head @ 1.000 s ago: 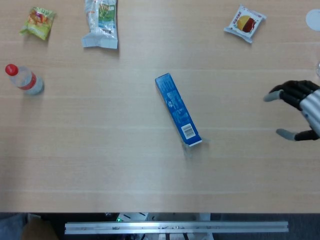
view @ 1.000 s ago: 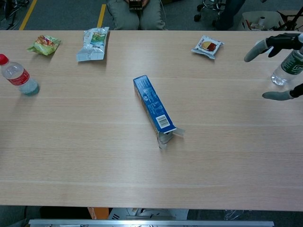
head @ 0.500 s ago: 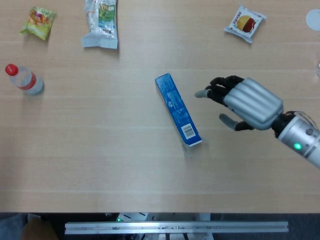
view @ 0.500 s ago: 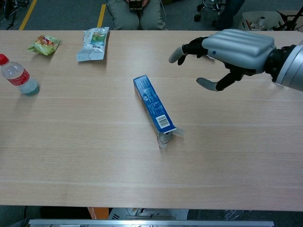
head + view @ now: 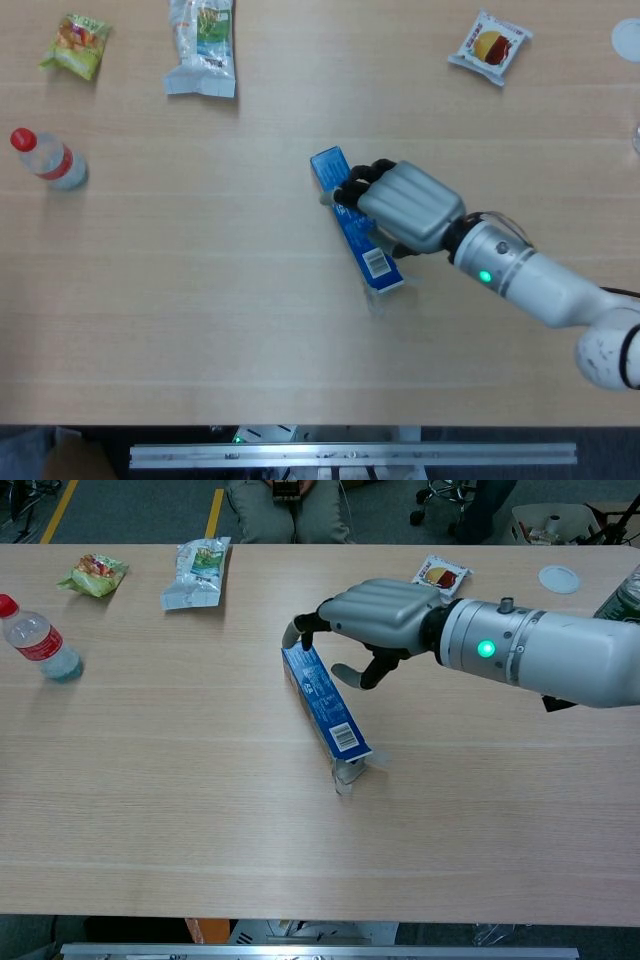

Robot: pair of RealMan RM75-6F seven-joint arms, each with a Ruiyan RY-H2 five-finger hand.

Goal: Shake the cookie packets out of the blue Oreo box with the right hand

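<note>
The blue Oreo box [image 5: 352,222] [image 5: 322,702] lies flat on the table, running diagonally, with its opened flap end toward the front edge. My right hand [image 5: 400,205] [image 5: 370,620] hovers over the box's far half, fingers apart and curved down past its far end, thumb on the near-right side. I cannot see it touching the box. No cookie packets show outside the box. My left hand is out of both views.
A water bottle [image 5: 48,158] stands at the left. Two snack bags [image 5: 76,43] [image 5: 203,45] lie at the back left, a red-and-white packet [image 5: 489,45] at the back right. A white lid [image 5: 558,577] and a green-labelled bottle [image 5: 622,595] are at the far right.
My right hand has swept in from the right edge to just above the Oreo box. The box has not moved.
</note>
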